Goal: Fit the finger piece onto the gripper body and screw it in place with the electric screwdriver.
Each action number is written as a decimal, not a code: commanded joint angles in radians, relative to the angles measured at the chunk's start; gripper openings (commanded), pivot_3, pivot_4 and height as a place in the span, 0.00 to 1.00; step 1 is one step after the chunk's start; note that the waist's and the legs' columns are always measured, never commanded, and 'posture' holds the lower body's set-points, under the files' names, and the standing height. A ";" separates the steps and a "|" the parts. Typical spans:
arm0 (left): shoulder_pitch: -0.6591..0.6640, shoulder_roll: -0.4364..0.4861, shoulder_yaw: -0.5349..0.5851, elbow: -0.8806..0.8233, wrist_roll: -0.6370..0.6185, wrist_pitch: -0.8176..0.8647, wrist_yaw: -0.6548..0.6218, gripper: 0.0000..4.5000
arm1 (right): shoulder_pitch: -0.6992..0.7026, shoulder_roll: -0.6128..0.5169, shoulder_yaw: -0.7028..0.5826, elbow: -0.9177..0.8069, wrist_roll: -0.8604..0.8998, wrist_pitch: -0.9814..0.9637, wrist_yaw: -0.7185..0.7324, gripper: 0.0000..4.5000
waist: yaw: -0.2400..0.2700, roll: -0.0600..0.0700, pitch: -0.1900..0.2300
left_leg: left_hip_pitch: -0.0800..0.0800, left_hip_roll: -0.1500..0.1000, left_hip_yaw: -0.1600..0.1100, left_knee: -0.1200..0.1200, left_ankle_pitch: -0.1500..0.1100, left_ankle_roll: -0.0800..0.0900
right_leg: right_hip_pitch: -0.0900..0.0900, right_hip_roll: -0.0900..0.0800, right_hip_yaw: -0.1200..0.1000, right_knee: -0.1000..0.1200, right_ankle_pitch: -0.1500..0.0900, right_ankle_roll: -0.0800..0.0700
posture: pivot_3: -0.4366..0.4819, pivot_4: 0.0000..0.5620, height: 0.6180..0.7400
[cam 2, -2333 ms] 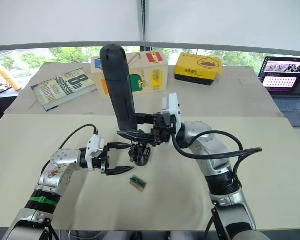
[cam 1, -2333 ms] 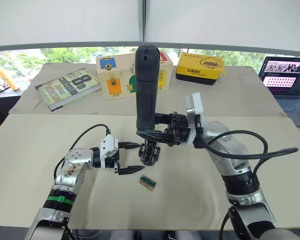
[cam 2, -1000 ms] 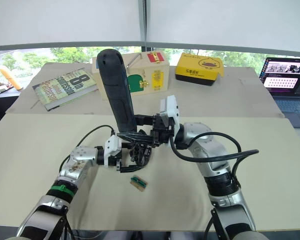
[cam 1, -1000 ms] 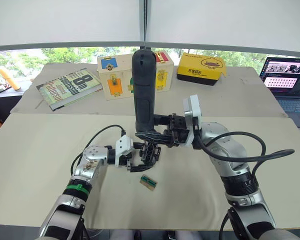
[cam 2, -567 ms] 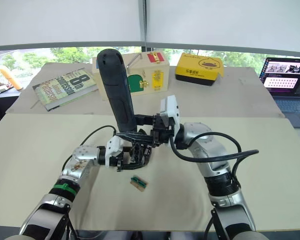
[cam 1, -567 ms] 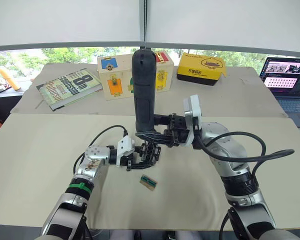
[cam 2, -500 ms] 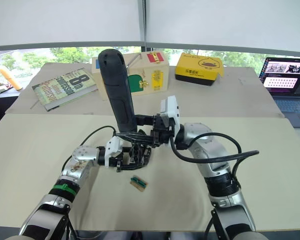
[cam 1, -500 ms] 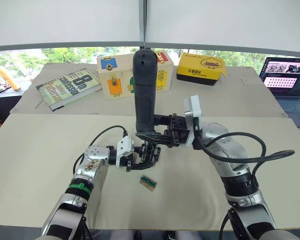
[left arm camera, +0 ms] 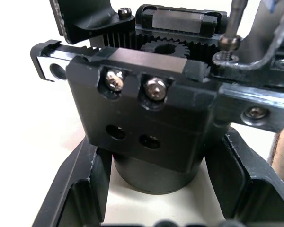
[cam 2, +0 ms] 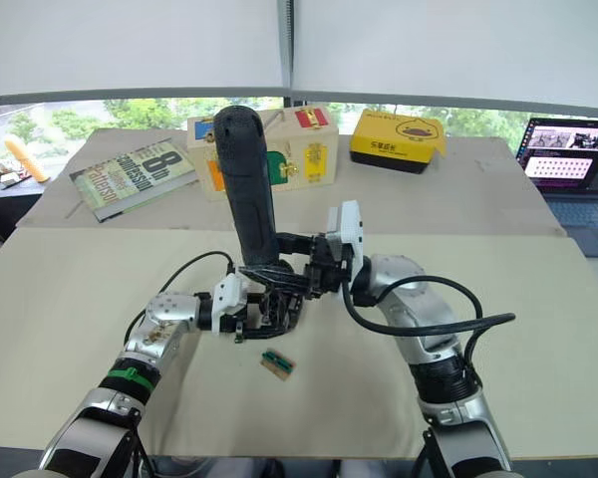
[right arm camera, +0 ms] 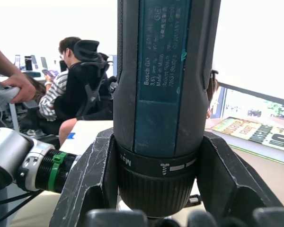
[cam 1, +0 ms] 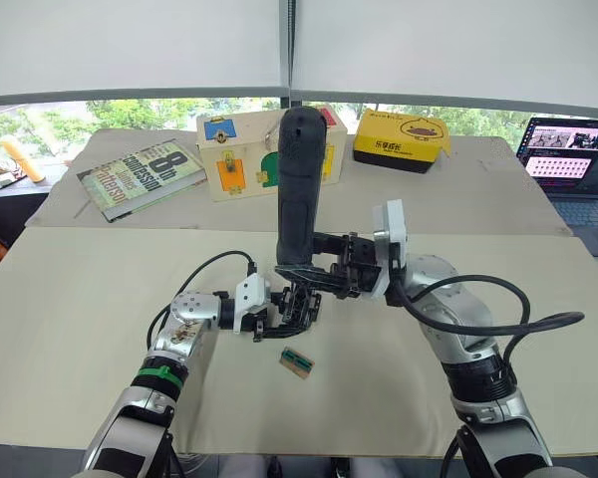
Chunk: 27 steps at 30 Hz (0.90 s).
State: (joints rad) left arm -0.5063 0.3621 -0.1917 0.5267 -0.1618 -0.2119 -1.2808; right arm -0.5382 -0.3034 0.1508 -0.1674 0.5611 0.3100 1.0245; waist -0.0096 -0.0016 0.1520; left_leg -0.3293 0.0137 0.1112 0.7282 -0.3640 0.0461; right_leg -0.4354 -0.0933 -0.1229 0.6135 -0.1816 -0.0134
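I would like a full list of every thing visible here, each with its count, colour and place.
gripper body: one, black, table centre, between the left pincer's fingers
electric screwdriver: one, dark blue-black, upright above the gripper body, in the right pincer
small part: one, green and tan, on the table in front of the gripper body
book: one, far left
box: one, cream with coloured panels, far centre
yellow box: one, far right of centre
laptop: one, far right
left pincer: black fingers, around the gripper body
right pincer: black fingers, clamped on the screwdriver
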 commanded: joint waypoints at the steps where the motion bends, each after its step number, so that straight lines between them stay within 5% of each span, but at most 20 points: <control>1: 0.007 -0.014 -0.027 0.003 0.017 0.014 0.005 0.51 | 0.022 -0.020 0.043 0.027 -0.049 0.051 -0.023 0.42 | 0.000 0.000 -0.001 | 0.001 0.000 0.000 0.000 0.000 0.000 | 0.000 0.000 0.000 0.000 0.000 0.000 | 0.48 0.27 1.00; 27: 0.012 -0.016 -0.011 0.002 0.013 0.044 0.027 0.51 | -0.049 -0.013 0.050 0.002 -0.039 0.022 -0.026 0.42 | 0.001 0.000 -0.003 | 0.009 0.001 -0.005 -0.001 -0.001 0.002 | 0.009 -0.005 0.000 -0.001 0.000 0.000 | 0.48 0.27 1.00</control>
State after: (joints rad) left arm -0.4958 0.3527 -0.1864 0.5191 -0.1609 -0.1729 -1.2611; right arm -0.5750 -0.3046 0.2028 -0.1626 0.5249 0.3139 0.9916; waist -0.0087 -0.0015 0.1490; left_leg -0.3210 0.0146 0.1065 0.7278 -0.3652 0.0479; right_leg -0.4266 -0.0986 -0.1233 0.6121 -0.1817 -0.0137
